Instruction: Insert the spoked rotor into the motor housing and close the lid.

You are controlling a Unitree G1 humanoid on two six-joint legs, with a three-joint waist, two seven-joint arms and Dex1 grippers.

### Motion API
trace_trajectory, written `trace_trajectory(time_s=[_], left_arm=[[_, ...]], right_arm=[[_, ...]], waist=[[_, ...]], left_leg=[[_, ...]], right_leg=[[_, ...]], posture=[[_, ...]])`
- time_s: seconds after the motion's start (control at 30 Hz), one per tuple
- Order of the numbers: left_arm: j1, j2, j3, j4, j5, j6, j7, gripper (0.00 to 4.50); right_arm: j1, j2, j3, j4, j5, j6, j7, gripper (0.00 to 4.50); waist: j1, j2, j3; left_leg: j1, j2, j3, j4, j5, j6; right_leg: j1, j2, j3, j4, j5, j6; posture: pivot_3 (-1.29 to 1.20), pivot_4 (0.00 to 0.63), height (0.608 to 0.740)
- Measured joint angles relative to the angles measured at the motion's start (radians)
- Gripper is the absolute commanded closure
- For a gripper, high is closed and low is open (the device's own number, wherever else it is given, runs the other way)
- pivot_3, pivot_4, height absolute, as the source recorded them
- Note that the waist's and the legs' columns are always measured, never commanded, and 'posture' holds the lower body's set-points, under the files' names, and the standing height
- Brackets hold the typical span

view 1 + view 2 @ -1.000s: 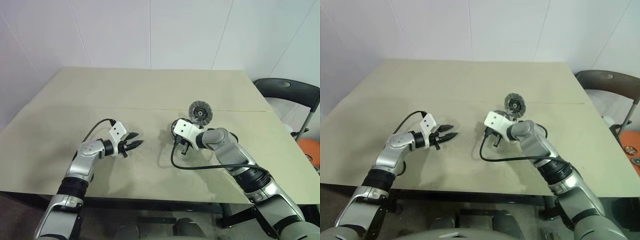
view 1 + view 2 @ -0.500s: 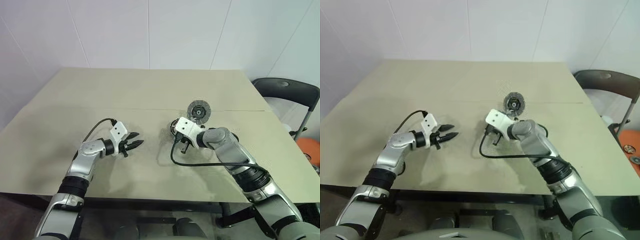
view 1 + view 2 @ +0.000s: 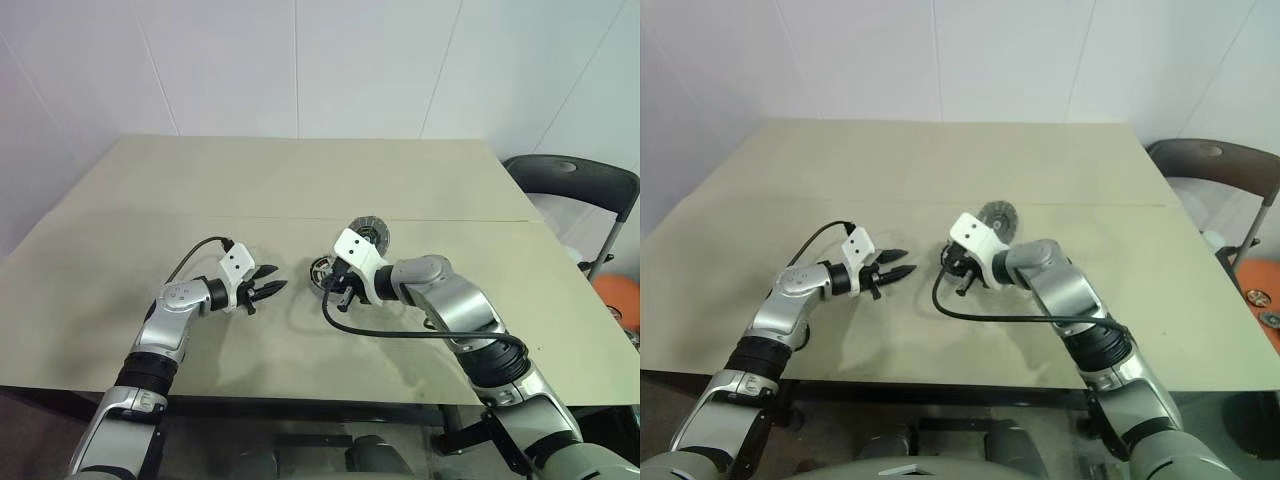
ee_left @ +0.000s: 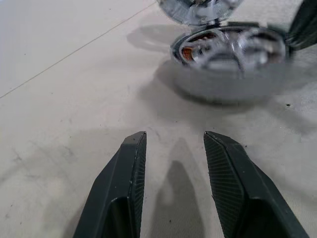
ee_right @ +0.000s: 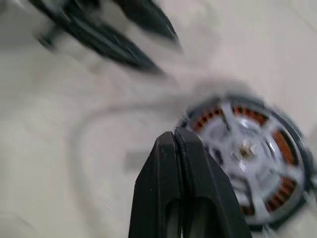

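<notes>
Matte beige table [image 3: 200, 180] with a thin seam across, plain white panelled walls behind, a dark chair [image 3: 575, 180] at 3 o'clock. Near table centre, the motor housing [image 3: 322, 270]: squat, round, dark-rimmed, copper windings under silvery spokes. Just at its 3 o'clock, right gripper [image 3: 340, 297], ribbed black fingers pressed together, empty. At its 9 o'clock, left gripper [image 3: 268, 290], fingers parted, empty.

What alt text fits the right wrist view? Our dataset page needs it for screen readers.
The right hand, fingers shut and empty, hovers beside the motor housing, whose silvery spoked rotor sits inside copper-orange windings, on a beige table. The left hand is beyond.
</notes>
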State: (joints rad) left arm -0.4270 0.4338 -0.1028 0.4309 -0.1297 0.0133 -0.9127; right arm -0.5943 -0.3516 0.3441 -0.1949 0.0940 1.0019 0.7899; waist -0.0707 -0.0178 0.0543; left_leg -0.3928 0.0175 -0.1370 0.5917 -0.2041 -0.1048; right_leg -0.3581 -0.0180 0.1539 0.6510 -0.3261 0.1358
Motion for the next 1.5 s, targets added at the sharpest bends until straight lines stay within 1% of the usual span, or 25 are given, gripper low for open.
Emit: trace_trajectory(time_s=[0.1,0.23,0.33,0.47,0.63,0.77,0.97,1.13,1.37,1.5], left_arm=[[0.0,0.0,0.0,0.0,0.0,0.0,0.0,2.56],[0.0,0.0,0.0,0.0,0.001,0.0,0.0,2.56],[0.0,0.0,0.0,0.0,0.002,0.0,0.0,2.56],[0.0,0.0,0.0,0.0,0.003,0.0,0.0,2.56],[0.001,0.0,-0.002,0.0,0.012,0.0,0.0,2.56],[0.001,-0.002,-0.002,0.0,0.012,0.0,0.0,2.56],[0.001,-0.001,-0.002,0.0,0.013,0.0,0.0,2.56],[0.001,0.0,-0.002,0.006,0.021,0.0,0.0,2.56],[0.001,-0.002,-0.004,0.01,0.031,0.0,-0.001,2.56],[0.001,-0.002,-0.005,0.01,0.032,0.0,-0.002,2.56]], right_arm=[[-0.008,0.014,0.0,-0.008,0.02,0.016,-0.019,4.47],[-0.004,0.013,0.041,0.006,0.003,0.001,-0.066,4.47],[0.0,0.01,0.05,0.011,-0.003,-0.013,-0.089,3.9],[-0.001,-0.02,0.055,0.03,-0.012,-0.032,-0.1,2.63],[-0.001,-0.098,0.077,0.067,-0.031,-0.057,-0.079,2.63],[-0.001,-0.126,0.085,0.067,-0.035,-0.079,-0.059,2.63],[-0.001,-0.143,0.108,0.062,-0.049,-0.097,-0.043,2.63],[0.0,-0.11,0.079,0.064,-0.011,-0.089,-0.035,2.63],[0.0,-0.111,0.072,0.065,0.002,-0.088,-0.035,2.63],[0.001,-0.166,0.108,0.064,-0.015,-0.091,-0.016,2.63]], waist=[[0.002,0.0,0.0],[0.001,0.0,0.0],[0.001,0.0,0.0],[0.002,0.0,0.0],[0.001,0.0,0.0],[0.001,0.0,0.0],[0.001,0.0,0.0],[0.0,0.0,0.0],[0.001,0.0,0.0],[0.003,0.0,0.0]], left_leg=[[0.0,0.0,0.0,0.001,0.0,0.0],[0.0,0.0,0.0,0.0,0.0,0.0],[0.0,0.0,0.0,0.0,0.0,0.0],[0.0,0.0,0.0,0.001,0.0,0.0],[0.0,0.0,0.0,0.0,0.0,0.0],[0.0,0.0,0.0,0.0,0.0,0.0],[0.0,0.0,0.0,0.001,0.0,0.0],[0.0,0.0,0.0,0.0,0.0,0.0],[0.0,0.0,0.0,0.001,0.0,0.0],[0.0,0.0,0.0,0.001,0.0,0.0]], right_leg=[[0.001,0.0,0.0,0.0,0.0,0.0],[0.0,0.0,0.0,0.0,0.0,0.0],[0.0,0.0,0.0,0.0,0.0,0.0],[0.0,0.0,0.0,0.0,0.0,0.0],[0.0,0.0,0.0,0.0,0.0,0.0],[0.0,0.0,0.0,0.0,0.0,0.0],[0.001,0.0,0.0,0.0,0.0,0.0],[0.0,0.0,0.0,0.0,0.0,0.0],[0.0,0.0,0.0,0.0,0.0,0.0],[0.001,0.0,0.0,-0.001,0.0,0.0]], posture=[[0.0,0.0,0.74],[0.0,0.0,0.74],[0.0,0.0,0.74],[0.0,0.0,0.74],[0.0,0.0,0.74],[0.0,0.0,0.74],[0.0,0.0,0.74],[0.0,0.0,0.74],[0.0,0.0,0.74],[0.0,0.0,0.74]])
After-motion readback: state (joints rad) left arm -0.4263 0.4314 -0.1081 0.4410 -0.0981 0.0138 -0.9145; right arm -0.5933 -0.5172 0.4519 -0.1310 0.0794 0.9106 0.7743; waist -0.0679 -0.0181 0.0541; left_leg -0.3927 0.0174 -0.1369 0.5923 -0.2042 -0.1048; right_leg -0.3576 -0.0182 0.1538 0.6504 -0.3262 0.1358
